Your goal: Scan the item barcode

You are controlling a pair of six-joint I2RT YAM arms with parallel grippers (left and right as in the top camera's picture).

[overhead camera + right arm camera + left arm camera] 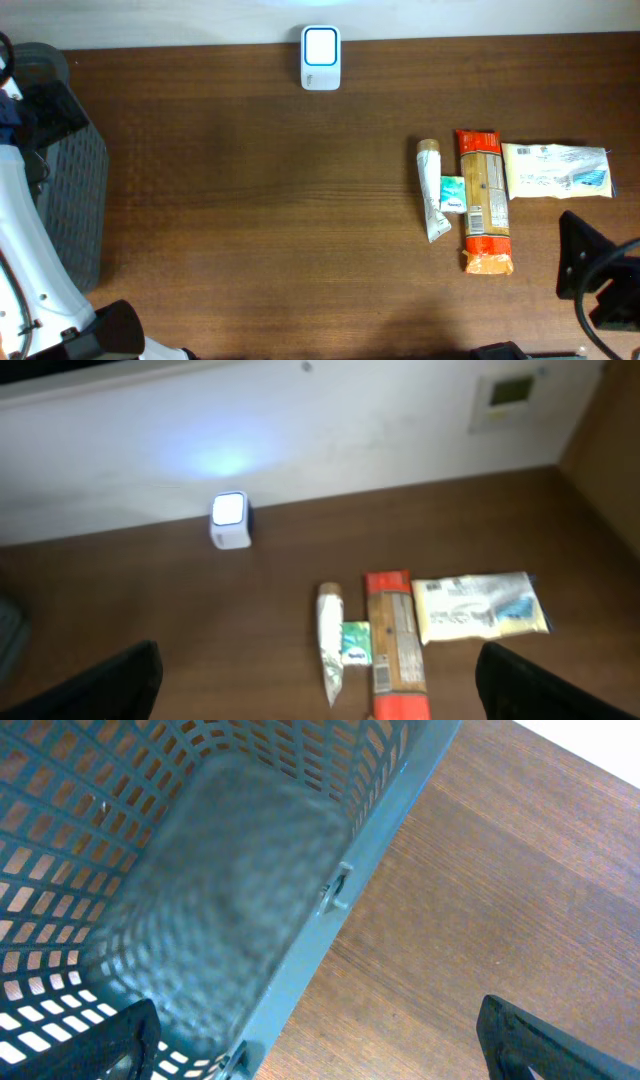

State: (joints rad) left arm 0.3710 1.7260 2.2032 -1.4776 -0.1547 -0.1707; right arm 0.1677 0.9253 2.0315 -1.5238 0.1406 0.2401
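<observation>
The white tube [329,640], small green packet [356,643], long orange packet [395,645] and white pouch [480,608] lay side by side just ahead of the right gripper [318,660], with the scanner [230,520] well beyond. The right gripper's jaws stood wide apart, holding and touching nothing. The left gripper [315,1010], equally spread and empty, hung over the basket [390,820] rim.

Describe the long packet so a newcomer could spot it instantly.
On the table's right side lie four items in a row. The long packet sits between a small teal sachet and a white pouch. Only it has orange-red ends.
</observation>
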